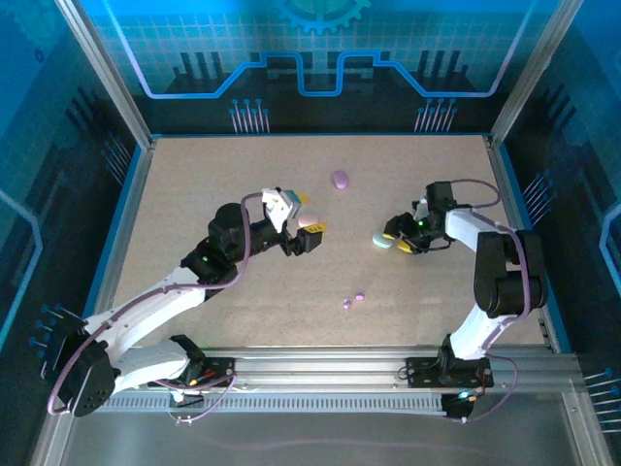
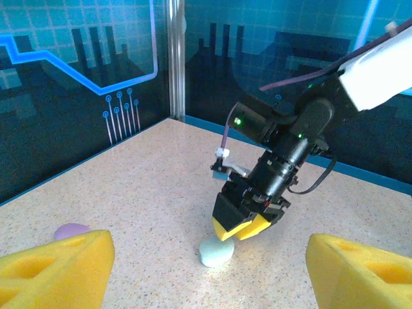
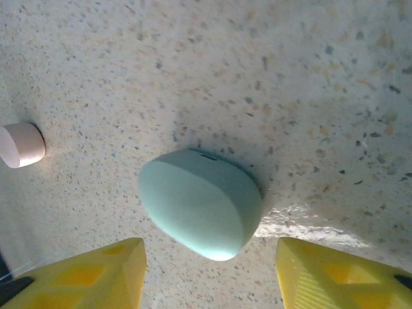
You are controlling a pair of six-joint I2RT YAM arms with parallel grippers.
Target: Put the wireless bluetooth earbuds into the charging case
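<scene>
I have the right gripper (image 2: 241,228) partly open astride the mint case (image 3: 199,209), fingers clear of it; the left gripper (image 2: 209,244) stands wide open, holding nothing

Three oval cases (image 1: 340,179) (image 1: 310,222) (image 1: 381,238), two purple earbuds (image 1: 347,304) (image 1: 360,295)

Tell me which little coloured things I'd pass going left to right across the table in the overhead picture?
pink case → purple case → right-hand purple earbud → mint case. The other purple earbud lines up with the purple case, so it is left out.
</scene>
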